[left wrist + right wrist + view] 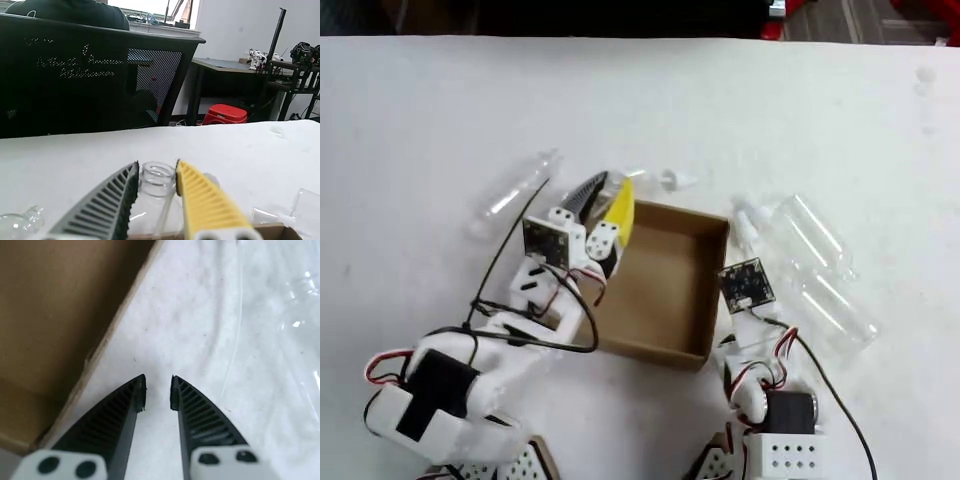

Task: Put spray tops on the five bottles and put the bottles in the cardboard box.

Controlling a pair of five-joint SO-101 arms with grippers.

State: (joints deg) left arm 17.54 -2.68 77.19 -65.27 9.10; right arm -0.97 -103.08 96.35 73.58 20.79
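Left wrist view: left claw clamps bottle neck (body cut off); right claw narrowly apart, empty.

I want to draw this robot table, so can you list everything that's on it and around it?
Bottles: four that I can count, clear; one left of the box, two right of it, one in the left tool.
Spray tops: at least two, white; past the box and off its far right corner.
Cardboard box: one, brown, mid-table.
Table: one, white.
Chair: one, black, behind the table.
Left tool: grey and yellow, shut on a bottle's neck.
Right tool: black, slightly open, above the table beside the box.
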